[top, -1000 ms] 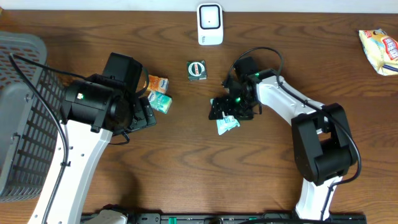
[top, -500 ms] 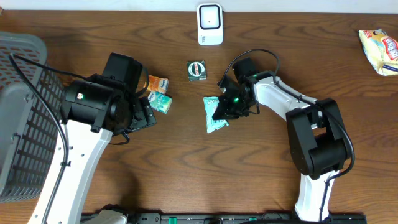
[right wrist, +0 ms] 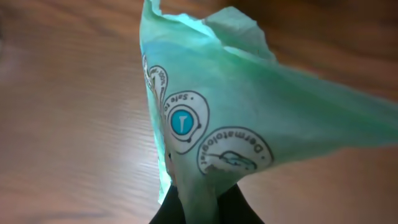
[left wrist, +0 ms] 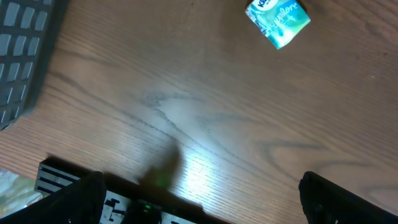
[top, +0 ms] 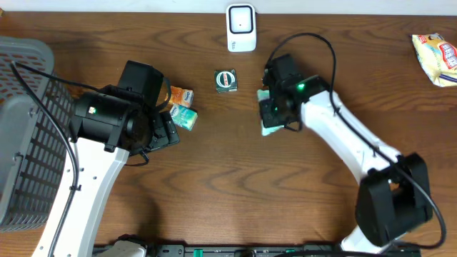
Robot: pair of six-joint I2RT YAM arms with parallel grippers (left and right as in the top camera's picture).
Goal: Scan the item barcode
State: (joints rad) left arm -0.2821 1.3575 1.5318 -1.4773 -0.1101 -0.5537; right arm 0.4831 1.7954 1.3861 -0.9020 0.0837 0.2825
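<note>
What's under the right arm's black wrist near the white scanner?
A crumpled teal plastic packet, pinched by the right gripper, jaws shut. From overhead only its pale edge shows; the wrist covers the rest, and no barcode is visible.

Basket (top: 28, 53): grey mesh, far left edge.
Snack bag (top: 435, 57): yellow, far right corner.
Table (top: 235, 185): dark brown wood.

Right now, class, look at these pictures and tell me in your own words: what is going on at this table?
The right tool is shut on a pale green packet, pinching its edge so the packet fans out in front of the wrist camera. It holds it a little short of the white scanner at the far edge of the table. The left tool is open and holds nothing, hanging near a small teal pack.
</note>
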